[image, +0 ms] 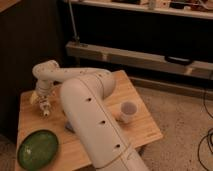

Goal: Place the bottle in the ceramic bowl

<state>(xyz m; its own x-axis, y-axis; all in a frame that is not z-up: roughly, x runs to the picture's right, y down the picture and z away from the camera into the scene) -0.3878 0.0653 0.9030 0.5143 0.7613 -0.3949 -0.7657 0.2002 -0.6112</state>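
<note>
Camera view: gripper [43, 103] low over the left rear of the table [142, 131], jaws apart, at the bottle [46, 110]; contact cannot be determined. Step judged: grasp. Next move calls for closing, lifting and carrying forward to the bowl [37, 148]. The table's left edge is near. The way to the bowl looks open, and the cup [128, 111] stands well apart.

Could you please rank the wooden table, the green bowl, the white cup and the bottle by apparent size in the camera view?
1. wooden table
2. green ceramic bowl
3. white cup
4. bottle, partly hidden by the gripper at the table's left side, so its rank against the cup is unsure.
</note>
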